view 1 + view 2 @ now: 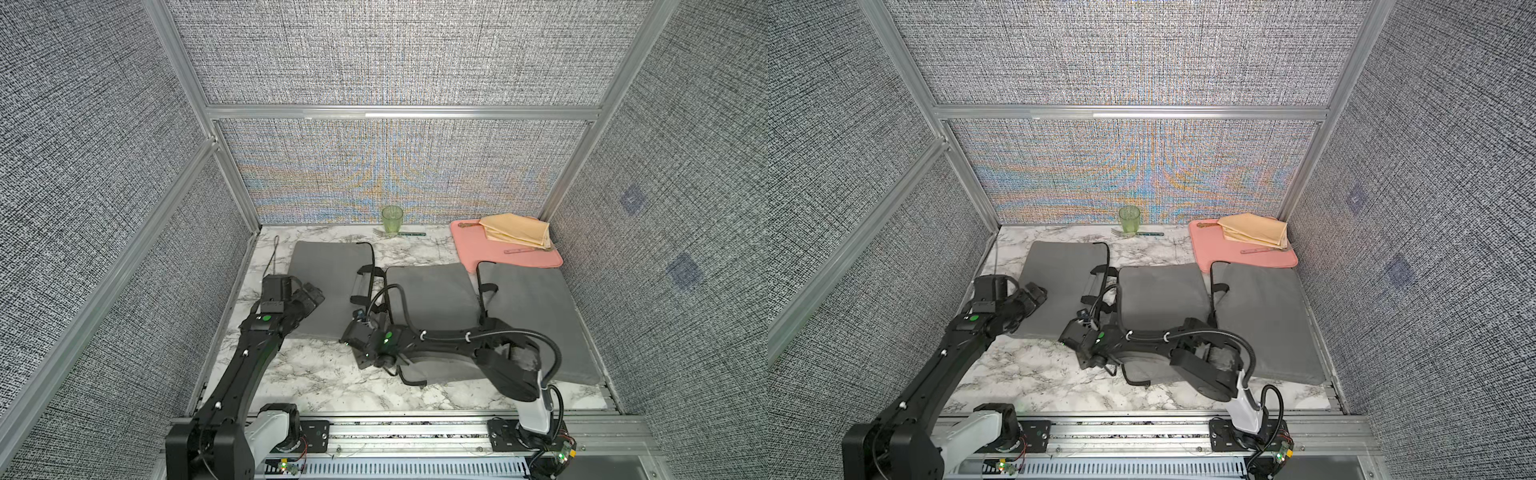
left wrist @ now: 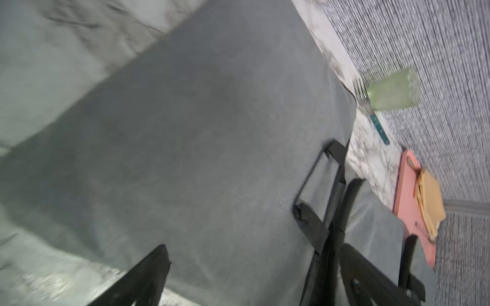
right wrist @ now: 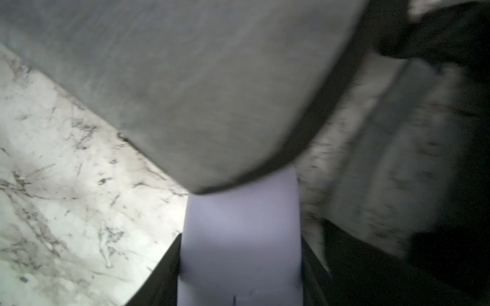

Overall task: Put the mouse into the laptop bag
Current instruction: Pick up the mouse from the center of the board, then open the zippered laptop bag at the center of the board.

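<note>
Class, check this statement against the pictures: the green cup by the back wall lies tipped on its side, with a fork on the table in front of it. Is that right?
Not quite. The green cup stands upright by the back wall, not tipped on its side; both top views show this. The fork does lie on the table in front of it.

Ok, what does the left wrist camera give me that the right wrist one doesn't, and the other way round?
Left wrist only: the green cup, the fork beside it, the pink board carrying a yellow cloth, and a bag's black handles. Right wrist only: a pale object, probably the mouse, sitting between the fingers of the right tool; whether it is gripped is unclear. Both: grey bag fabric lying on the marble table.
</note>
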